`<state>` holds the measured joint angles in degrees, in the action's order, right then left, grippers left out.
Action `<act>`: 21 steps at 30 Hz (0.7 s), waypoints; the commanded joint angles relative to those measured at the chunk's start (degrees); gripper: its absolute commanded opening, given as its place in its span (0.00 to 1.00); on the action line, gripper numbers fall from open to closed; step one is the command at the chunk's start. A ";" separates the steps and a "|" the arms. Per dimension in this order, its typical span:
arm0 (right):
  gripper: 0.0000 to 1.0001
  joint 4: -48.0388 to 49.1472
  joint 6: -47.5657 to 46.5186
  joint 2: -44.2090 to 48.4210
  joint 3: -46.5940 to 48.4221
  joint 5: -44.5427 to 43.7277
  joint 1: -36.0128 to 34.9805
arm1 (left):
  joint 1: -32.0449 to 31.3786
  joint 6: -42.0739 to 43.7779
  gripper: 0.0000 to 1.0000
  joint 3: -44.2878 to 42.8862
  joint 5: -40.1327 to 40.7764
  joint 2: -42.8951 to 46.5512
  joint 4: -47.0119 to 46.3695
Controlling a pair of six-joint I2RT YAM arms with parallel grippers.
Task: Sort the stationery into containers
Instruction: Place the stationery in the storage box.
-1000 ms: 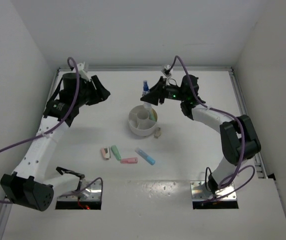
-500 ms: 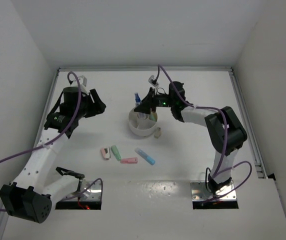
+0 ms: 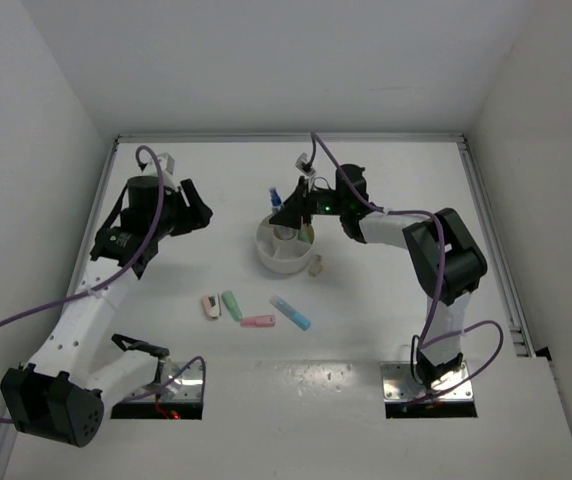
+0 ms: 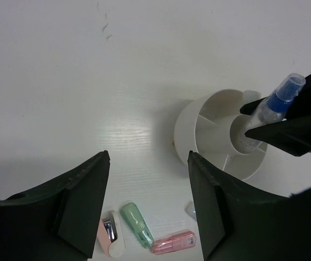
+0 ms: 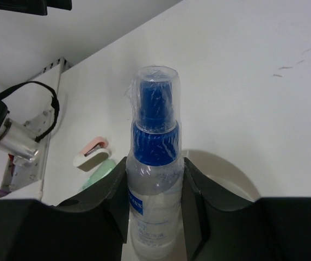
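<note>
The round white tub (image 3: 269, 255) stands mid-table. My right gripper (image 3: 288, 210) is shut on a clear bottle with a blue cap (image 3: 276, 194), held upright with its base in the tub's centre cup (image 4: 246, 142). In the right wrist view the bottle (image 5: 154, 157) fills the gap between the fingers (image 5: 104, 201). My left gripper (image 3: 202, 208) hangs open and empty above the table, left of the tub. On the table lie a pink-white piece (image 3: 210, 305), a green piece (image 3: 232, 304), a pink piece (image 3: 258, 321), a blue piece (image 3: 290, 312) and a beige piece (image 3: 316, 265).
White walls close in the table at the back and both sides. Both arm bases sit at the near edge. The left wrist view shows the tub's wall (image 4: 185, 130) and the pink-white (image 4: 111, 236), green (image 4: 138, 225) and pink (image 4: 173, 243) pieces below.
My right gripper has carried the bottle left and down from beyond the tub into its centre cup. The left gripper has drawn back slightly and its jaws have widened.
</note>
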<state>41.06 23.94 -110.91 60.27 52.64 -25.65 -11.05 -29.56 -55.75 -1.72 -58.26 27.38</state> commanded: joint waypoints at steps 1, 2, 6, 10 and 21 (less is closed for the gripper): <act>0.05 3.07 -5.12 0.35 2.66 0.88 -0.62 | 0.94 0.12 0.65 0.11 -0.57 0.95 -2.24; 0.08 3.06 -5.83 0.35 2.66 0.88 -0.63 | 0.94 0.12 0.65 0.11 -1.18 0.35 -2.24; 0.38 1.40 -9.17 0.35 1.52 -0.87 -0.02 | 1.47 0.12 0.65 0.64 -1.80 0.34 -2.77; 0.57 -0.18 -12.25 1.66 0.37 -1.40 -0.01 | 1.47 -0.41 0.67 1.16 -2.42 -0.19 -3.29; 0.61 0.43 -11.47 7.01 -0.68 -0.09 -0.01 | 1.47 -1.72 0.57 4.23 -4.69 -0.10 -4.87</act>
<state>38.22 13.45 -109.86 59.37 51.00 -25.74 -10.28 -30.48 -52.45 -4.91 -59.02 25.06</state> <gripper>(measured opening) 0.604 0.594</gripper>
